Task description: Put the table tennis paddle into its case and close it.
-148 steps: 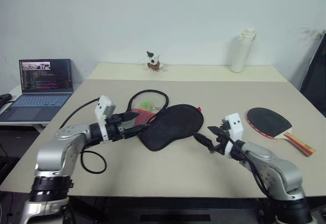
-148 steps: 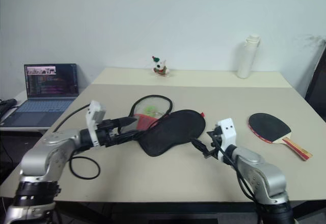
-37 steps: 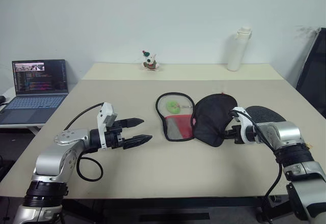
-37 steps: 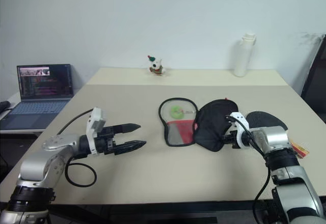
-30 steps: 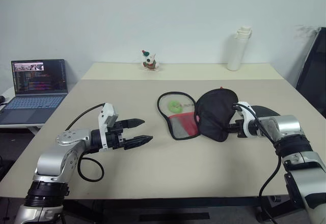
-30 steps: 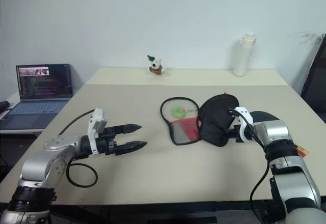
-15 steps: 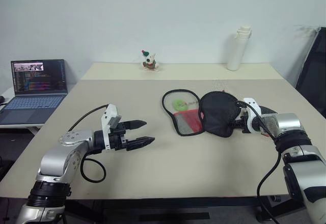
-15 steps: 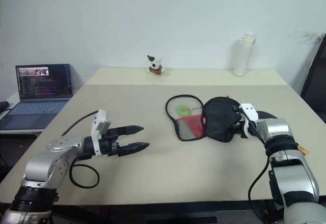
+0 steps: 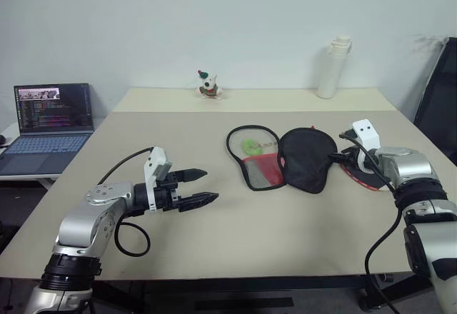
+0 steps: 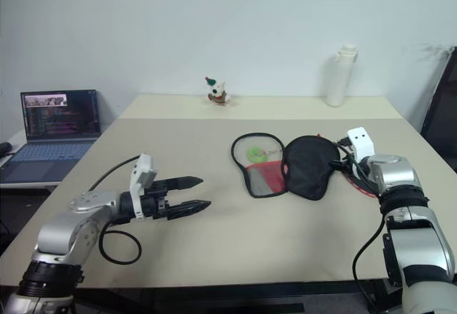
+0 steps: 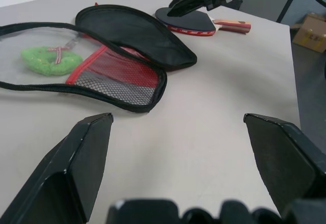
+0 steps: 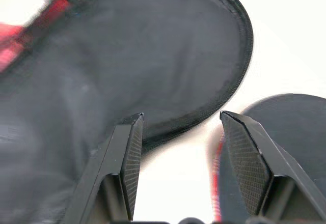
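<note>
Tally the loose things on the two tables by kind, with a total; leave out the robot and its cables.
Paddle case, lying open: 1
Table tennis paddle: 1
Laptop: 1
White bottle: 1
Small toy figure: 1
Total: 5

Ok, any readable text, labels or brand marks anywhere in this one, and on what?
None can be read.
Laptop: lines of text on its screen, too small to make out.
Case, table tennis paddle, white bottle: no lettering visible.
</note>
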Robot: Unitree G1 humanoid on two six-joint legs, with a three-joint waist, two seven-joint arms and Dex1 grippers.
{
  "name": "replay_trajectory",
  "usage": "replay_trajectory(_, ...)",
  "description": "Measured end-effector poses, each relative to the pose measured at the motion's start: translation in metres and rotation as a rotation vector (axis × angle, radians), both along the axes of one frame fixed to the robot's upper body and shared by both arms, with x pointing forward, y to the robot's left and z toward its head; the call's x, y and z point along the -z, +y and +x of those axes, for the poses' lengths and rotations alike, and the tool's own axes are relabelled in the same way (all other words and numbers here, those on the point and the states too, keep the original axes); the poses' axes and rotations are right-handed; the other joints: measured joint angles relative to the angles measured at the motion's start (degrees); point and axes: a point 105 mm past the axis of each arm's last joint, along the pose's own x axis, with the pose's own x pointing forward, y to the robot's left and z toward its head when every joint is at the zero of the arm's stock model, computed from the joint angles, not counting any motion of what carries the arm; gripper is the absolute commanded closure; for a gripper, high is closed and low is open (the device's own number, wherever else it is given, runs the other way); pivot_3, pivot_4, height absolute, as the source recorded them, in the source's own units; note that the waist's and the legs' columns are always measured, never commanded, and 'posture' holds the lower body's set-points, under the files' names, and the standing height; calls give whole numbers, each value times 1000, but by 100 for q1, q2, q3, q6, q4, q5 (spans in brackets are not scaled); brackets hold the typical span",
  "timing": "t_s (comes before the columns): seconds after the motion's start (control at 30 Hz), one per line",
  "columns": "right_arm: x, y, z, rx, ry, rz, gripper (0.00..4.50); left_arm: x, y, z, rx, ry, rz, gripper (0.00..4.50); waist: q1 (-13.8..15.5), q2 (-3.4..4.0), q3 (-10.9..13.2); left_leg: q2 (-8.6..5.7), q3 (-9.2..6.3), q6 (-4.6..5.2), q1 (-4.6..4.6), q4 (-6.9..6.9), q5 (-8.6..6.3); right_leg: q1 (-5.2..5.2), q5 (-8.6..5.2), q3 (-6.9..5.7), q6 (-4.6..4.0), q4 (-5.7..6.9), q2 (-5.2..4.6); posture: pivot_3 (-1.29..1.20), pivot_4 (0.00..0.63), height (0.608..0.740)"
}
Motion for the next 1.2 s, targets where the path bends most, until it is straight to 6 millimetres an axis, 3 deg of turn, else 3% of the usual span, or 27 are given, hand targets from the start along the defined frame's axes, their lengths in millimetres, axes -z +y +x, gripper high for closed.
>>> replay_trajectory(0.2, 15, -19, -24, 35, -11, 22, 1855, -1, -4, -1, 14, -2, -10, 0, 49, 0, 0, -5, -2, 0, -2, 2, 0, 2, 0, -1, 1, -1, -4, 0, 150, 740)
replay_trajectory(0.3, 17, -40, -38, 82, -7, 24, 1245, -4, -7, 0, 26, -11, -9, 0, 52, 2, 2, -5, 3, 0, -1, 4, 0, 2, -2, 0, 6, 0, -3, 0, 150, 740)
replay_trajectory(0.43, 11, -64, -55, 120, -18, 2, 18, -13, -14, 3, 52, -41, -12, 0, 52, 2, 2, -2, 9, 0, 3, 4, 0, 3, -9, 2, 16, 0, 1, 0, 150, 740)
replay_trajectory(0.73, 30, -18, -76, 38, 19, 153, 18, -14, -24, 1, 109, -40, -13, 0, -11, 2, 1, 7, 8, 0, 9, 5, 0, 4, -16, 8, 29, 8, 13, 0, 150, 740)
replay_trajectory(0.83, 37, -17, -77, 76, 24, 156, 18, -14, -25, 1, 119, -39, -13, 0, 4, 2, 2, 1, 11, 0, 6, 7, 0, 4, -16, 9, 30, 5, 6, 0, 150, 740)
replay_trajectory(0.97, 33, -45, -78, 161, 3, 122, 18, -15, -26, 0, 129, -43, -10, 0, 24, 3, 2, -6, 16, 0, 4, 7, 0, 5, -14, 11, 33, -2, -1, 0, 150, 740)
replay_trajectory(1.13, 23, -99, -82, 248, 9, 51, 18, -11, -33, -2, 167, -29, -11, 0, 51, 2, 2, -3, 55, 0, 7, 7, 0, 5, -14, 14, 33, -2, 2, 0, 150, 740)
replay_trajectory(1.2, 18, -111, -83, 263, 6, 37, 18, -10, -36, -3, 179, -25, -6, 0, 46, 2, 2, -2, 61, 0, 11, 6, 0, 5, -15, 17, 33, -1, 8, 0, 150, 740)
